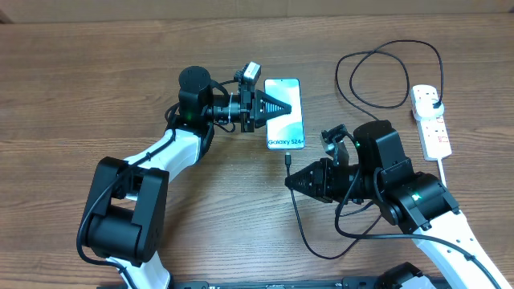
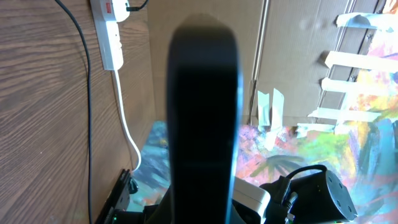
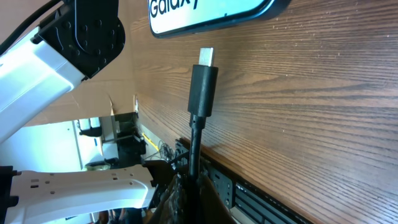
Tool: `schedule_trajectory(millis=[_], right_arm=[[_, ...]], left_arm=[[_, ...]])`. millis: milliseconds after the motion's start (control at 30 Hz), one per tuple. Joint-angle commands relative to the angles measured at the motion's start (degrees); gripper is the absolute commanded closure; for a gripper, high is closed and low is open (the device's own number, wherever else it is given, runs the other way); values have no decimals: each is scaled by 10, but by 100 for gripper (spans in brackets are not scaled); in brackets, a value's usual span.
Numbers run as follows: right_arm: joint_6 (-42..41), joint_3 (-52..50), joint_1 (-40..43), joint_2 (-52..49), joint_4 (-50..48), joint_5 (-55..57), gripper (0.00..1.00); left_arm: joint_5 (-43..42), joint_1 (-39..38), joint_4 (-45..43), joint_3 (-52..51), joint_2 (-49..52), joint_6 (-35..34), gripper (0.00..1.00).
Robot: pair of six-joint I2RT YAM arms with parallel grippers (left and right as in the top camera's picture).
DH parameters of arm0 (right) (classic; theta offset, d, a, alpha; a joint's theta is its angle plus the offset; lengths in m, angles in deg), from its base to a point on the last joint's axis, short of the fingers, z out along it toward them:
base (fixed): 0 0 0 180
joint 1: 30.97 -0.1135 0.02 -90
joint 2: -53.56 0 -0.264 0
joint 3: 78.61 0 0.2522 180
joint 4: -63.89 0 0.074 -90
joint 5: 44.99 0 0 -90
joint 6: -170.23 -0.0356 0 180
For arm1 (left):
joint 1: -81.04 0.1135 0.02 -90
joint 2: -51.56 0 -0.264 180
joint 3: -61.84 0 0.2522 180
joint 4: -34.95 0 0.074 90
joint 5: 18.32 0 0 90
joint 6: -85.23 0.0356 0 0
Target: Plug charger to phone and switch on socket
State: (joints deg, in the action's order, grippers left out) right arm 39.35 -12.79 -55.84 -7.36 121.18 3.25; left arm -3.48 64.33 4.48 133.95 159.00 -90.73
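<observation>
The phone [image 1: 287,120] is held in the air above the table's middle with its "Galaxy S24" screen up. My left gripper [image 1: 281,107] reaches over it from the left and is shut on the phone, which fills the left wrist view edge-on as a dark slab [image 2: 202,112]. My right gripper [image 1: 293,180] is shut on the charger's thin black cable just behind the plug head [image 1: 287,162]. In the right wrist view the plug head [image 3: 203,87] points its metal tip at the phone's bottom edge [image 3: 205,12], a short gap away. The socket [image 1: 431,120] lies at the far right.
The black cable loops from the socket across the back right [image 1: 377,80] and curls near the front edge [image 1: 321,241]. The socket [image 2: 112,31] with its thick white cord [image 2: 127,124] also shows in the left wrist view. A cardboard wall stands behind the table.
</observation>
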Motion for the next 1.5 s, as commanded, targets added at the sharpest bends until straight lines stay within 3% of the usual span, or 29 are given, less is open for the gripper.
schedule_trajectory(millis=[0,667,1100,1467], right_arm=[[4,-3,-3,3,-4,-5,96],[4,-3,-3,3,-26,-2,96],[4,-3,-3,3,7,1,96],[4,-3,-3,3,-12,1,96]], left_arm=[[2,6,1,17,-5,20,96],[-16,4,7,17,-4,19,96],[-7,4,7,17,-4,-46,96],[-3,4,7,17,-4,-14,96]])
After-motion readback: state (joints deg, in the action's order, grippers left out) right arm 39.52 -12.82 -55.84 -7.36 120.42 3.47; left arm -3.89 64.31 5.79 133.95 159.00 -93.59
